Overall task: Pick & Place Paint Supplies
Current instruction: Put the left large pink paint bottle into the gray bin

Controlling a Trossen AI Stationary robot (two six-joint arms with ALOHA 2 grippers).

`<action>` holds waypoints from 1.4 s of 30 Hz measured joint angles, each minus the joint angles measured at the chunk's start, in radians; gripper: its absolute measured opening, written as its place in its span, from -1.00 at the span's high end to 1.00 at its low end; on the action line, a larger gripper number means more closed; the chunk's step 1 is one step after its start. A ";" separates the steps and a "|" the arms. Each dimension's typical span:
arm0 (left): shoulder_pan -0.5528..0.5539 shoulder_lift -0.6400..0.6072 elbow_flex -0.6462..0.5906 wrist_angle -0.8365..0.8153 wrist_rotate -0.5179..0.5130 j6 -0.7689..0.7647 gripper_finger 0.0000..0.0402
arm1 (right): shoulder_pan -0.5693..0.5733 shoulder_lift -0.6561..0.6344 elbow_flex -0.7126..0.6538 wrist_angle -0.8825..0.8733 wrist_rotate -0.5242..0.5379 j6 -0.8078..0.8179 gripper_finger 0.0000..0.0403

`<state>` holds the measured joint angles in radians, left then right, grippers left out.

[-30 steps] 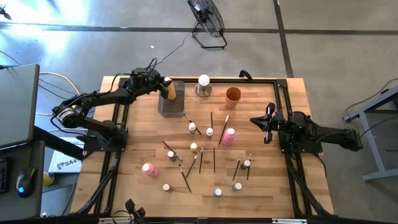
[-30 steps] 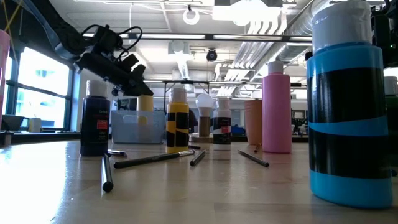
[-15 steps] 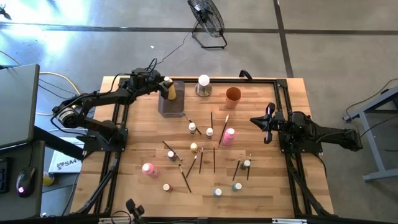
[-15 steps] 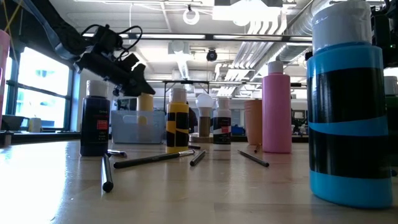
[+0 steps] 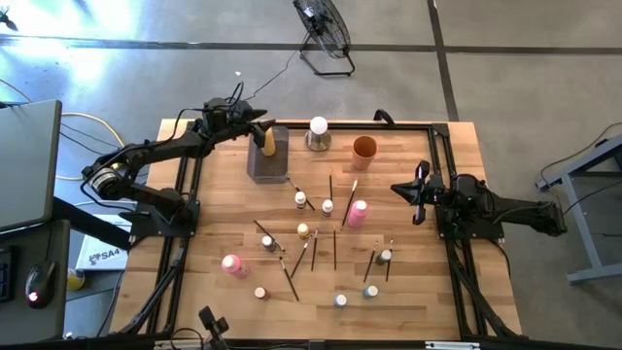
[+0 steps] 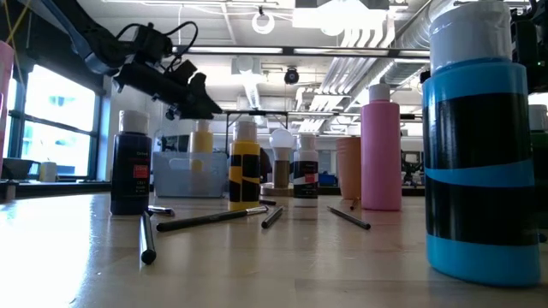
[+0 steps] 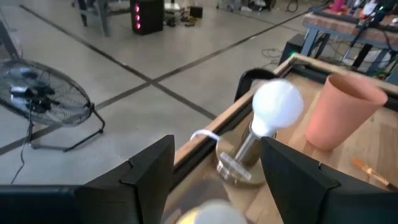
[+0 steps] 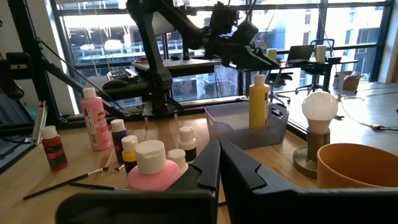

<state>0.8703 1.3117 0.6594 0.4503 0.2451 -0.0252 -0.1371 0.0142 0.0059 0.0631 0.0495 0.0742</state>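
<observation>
While my left gripper (image 5: pixel 255 122) hangs with fingers spread, empty, the yellow bottle (image 5: pixel 266 143) stands upright just below it in the grey tray (image 5: pixel 255 165); my right gripper (image 5: pixel 400 189) waits closed.

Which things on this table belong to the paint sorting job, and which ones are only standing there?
Part of the job:
- yellow bottle, standing in the grey tray
- pink bottles
- small white-capped bottles
- thin brushes

Just standing about:
- white ball on a metal base
- orange cup
- fan on the floor
</observation>
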 joint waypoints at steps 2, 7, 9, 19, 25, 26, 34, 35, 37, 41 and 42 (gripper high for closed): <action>0.000 0.000 0.023 0.002 0.021 0.001 -0.16 | 0.000 0.000 0.000 0.000 0.000 0.000 0.98; 0.000 0.000 0.091 -0.025 0.109 0.002 -0.17 | 0.000 0.000 0.000 0.000 0.000 0.000 0.98; 0.000 -0.002 0.124 -0.059 0.140 0.002 -0.17 | 0.000 0.000 0.000 0.000 0.000 0.000 0.98; 0.000 -0.031 0.279 -0.458 0.107 -0.006 -0.17 | 0.000 0.000 0.000 0.000 0.000 0.000 0.98; 0.000 -0.031 0.280 -0.481 0.112 -0.007 -0.17 | 0.000 0.000 0.000 0.000 0.000 0.000 0.98; 0.000 -0.031 0.279 -0.483 0.128 -0.006 -0.17 | 0.000 0.000 0.000 0.000 0.000 0.000 0.98; 0.000 -0.041 0.279 -0.468 0.282 0.012 -0.17 | 0.000 0.000 0.000 -0.002 0.000 0.000 0.98; 0.000 -0.046 0.279 -0.466 0.292 0.019 -0.17 | 0.000 0.000 0.000 -0.002 0.000 0.002 0.98; -0.001 -0.060 0.263 -0.425 0.297 0.021 -0.17 | 0.000 0.000 0.000 -0.005 0.000 0.009 0.98; 0.000 -0.124 0.180 -0.292 0.300 0.017 -0.17 | 0.000 0.000 0.000 -0.014 0.000 0.011 0.98; 0.000 -0.146 0.155 -0.274 0.300 0.013 -0.17 | 0.000 0.000 0.000 -0.016 0.000 0.011 0.98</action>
<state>0.8700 1.1656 0.8144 0.1767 0.5447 -0.0122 -0.1371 0.0142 0.0055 0.0469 0.0490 0.0853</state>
